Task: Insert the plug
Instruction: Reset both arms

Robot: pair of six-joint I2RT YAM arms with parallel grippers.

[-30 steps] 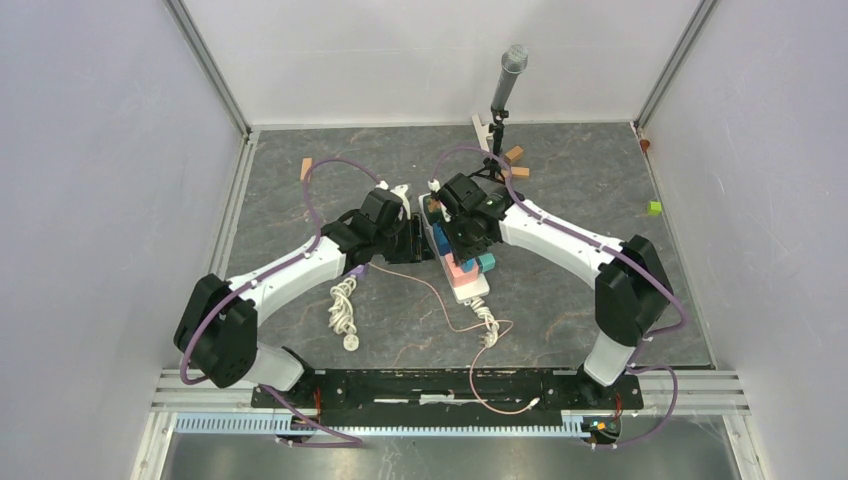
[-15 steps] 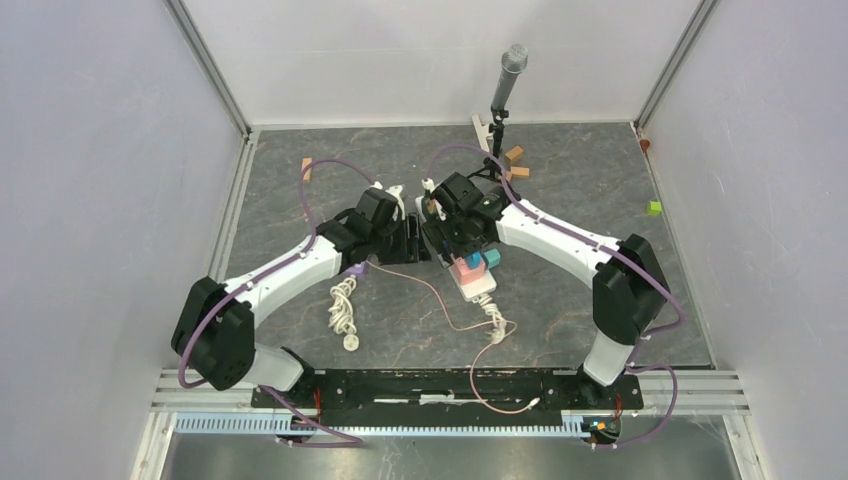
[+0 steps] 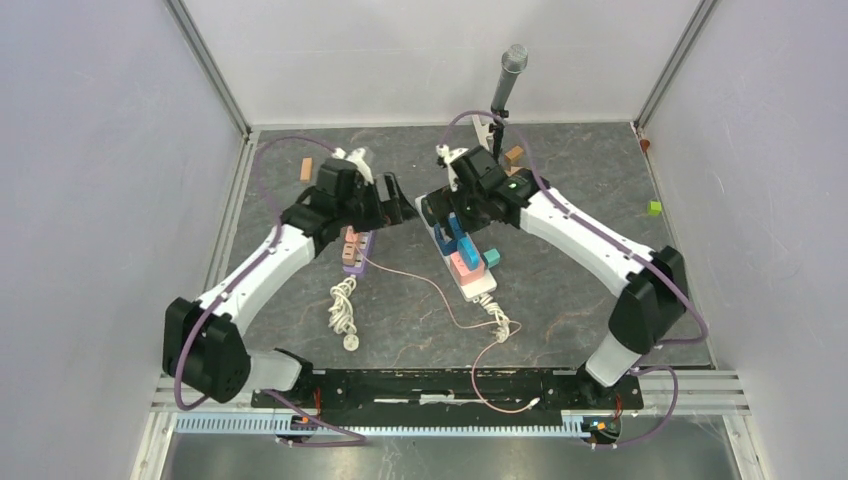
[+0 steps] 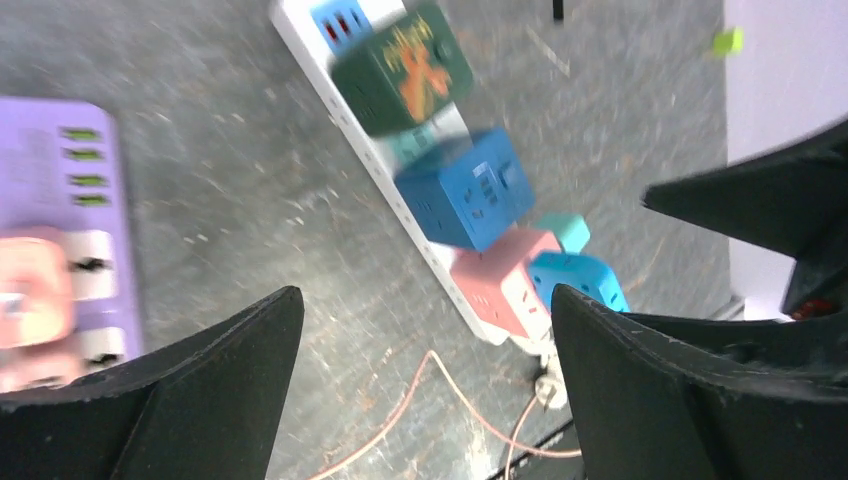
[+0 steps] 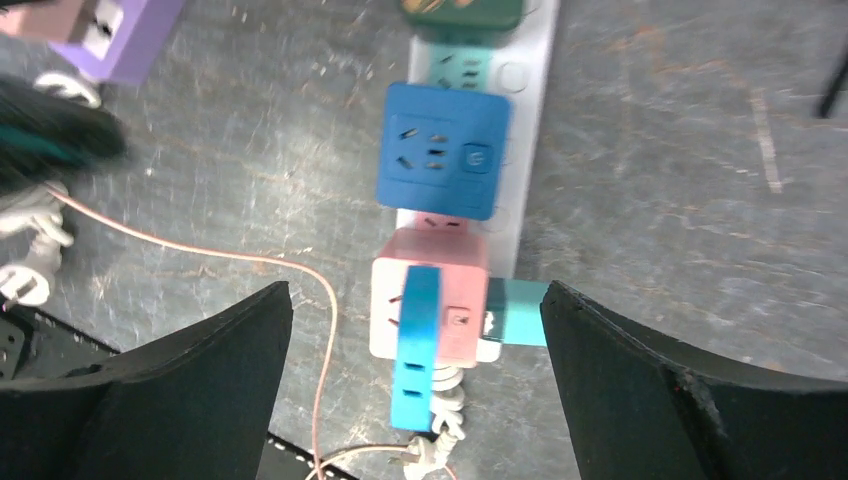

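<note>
A white power strip (image 3: 478,287) lies mid-table and carries a dark green adapter (image 4: 400,65), a blue cube plug (image 3: 461,238), a pink cube (image 3: 463,266) and a teal block (image 3: 490,259). In the right wrist view the blue cube plug (image 5: 440,150) sits flat in the white power strip (image 5: 535,150), and a light-blue flat piece (image 5: 420,345) lies across the pink cube (image 5: 460,290). My right gripper (image 5: 415,290) hovers open above them, holding nothing. My left gripper (image 4: 425,295) is open and empty to the strip's left, above a purple power strip (image 3: 352,262).
A pink plug (image 4: 30,290) sits in the purple power strip (image 4: 60,180). A thin pink cable (image 3: 430,295) and a coiled white cord (image 3: 343,305) lie near the front. A microphone (image 3: 510,70), wooden blocks (image 3: 515,155) and a small green cube (image 3: 654,208) stand farther back.
Both grippers have opened and lifted away from the white strip. The left one drew back to the left and uncovered the purple strip; the right one rose toward the far side.
</note>
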